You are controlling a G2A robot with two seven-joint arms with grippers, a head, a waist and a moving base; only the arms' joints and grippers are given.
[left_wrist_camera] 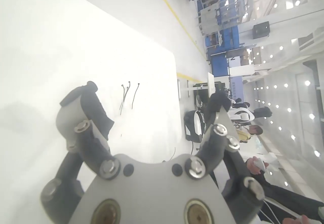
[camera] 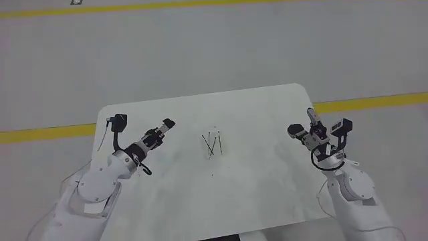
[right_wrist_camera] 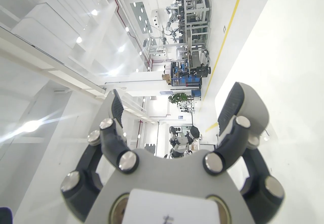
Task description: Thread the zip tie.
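Left gripper (camera: 165, 125) hung over the left part of the table (camera: 267, 187), jaws spread wide, nothing held. Zip ties (camera: 212, 144) lay mid-table between the two arms, a few thin dark strips crossed over one another, well apart from either gripper. Judged light, springy and slick. Lying flat, they looked hard to pinch, so best taken near the head, tail left free for threading. Crossed neighbours might drag along. Right gripper (camera: 302, 124) was near the table's right edge, jaws also wide, empty.

The bench (camera: 267, 181) is smooth, matt white. The zip ties (camera: 212, 144) are thin black plastic. The right gripper (right_wrist_camera: 176, 96) has fingers (right_wrist_camera: 229, 108) with ribbed dark pads and shiny metal screws.
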